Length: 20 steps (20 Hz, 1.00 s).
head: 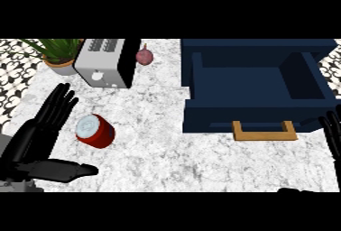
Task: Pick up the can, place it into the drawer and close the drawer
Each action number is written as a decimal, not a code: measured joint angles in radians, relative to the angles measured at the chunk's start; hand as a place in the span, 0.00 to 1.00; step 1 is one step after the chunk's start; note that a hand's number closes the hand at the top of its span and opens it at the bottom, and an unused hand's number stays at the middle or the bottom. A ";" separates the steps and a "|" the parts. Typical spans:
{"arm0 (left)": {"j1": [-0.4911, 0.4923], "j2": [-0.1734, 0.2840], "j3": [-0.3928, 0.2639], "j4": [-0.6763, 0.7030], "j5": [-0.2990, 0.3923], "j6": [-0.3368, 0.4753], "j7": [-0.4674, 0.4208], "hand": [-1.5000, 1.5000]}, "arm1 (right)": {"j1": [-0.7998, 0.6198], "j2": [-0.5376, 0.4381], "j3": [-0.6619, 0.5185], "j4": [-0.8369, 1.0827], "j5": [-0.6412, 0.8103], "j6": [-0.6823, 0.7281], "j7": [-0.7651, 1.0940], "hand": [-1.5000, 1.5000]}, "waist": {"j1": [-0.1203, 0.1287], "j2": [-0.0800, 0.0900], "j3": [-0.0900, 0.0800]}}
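A red can with a pale lid stands upright on the marble counter, left of centre. My left hand is open just left of it, fingers straight and thumb stretched out below the can, apart from it. The dark blue drawer stands pulled open at the right, its inside bare, with a wooden handle on its front. My right hand shows at the right edge with straight fingers, beside the drawer's front corner.
A silver and black toaster stands at the back left. A potted green plant sits left of it. A small reddish onion-like thing lies just right of the toaster.
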State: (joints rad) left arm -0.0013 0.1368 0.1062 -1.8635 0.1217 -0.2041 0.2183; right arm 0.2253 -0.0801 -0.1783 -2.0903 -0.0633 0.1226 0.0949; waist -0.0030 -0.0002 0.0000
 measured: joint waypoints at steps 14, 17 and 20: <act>-0.036 -0.029 0.014 0.256 -0.097 0.026 -0.203 0.00 | 0.019 0.012 -0.034 0.015 -0.007 0.051 -0.029 0.00 | 0.000 0.000 0.000; -0.032 -0.019 0.030 0.316 -0.103 0.018 -0.260 0.00 | 0.034 0.037 -0.011 0.029 0.024 0.050 -0.066 0.00 | 0.000 0.000 0.000; -0.031 -0.009 0.045 0.353 -0.106 0.015 -0.291 0.00 | 0.022 0.021 -0.044 0.057 0.002 0.069 -0.076 0.00 | 0.001 0.000 0.000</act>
State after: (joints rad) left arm -0.0321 0.1276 0.1510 -1.5103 0.0160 -0.1890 -0.0729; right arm 0.2469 -0.0596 -0.2224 -2.0330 -0.0615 0.1915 0.0187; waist -0.0025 -0.0001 0.0000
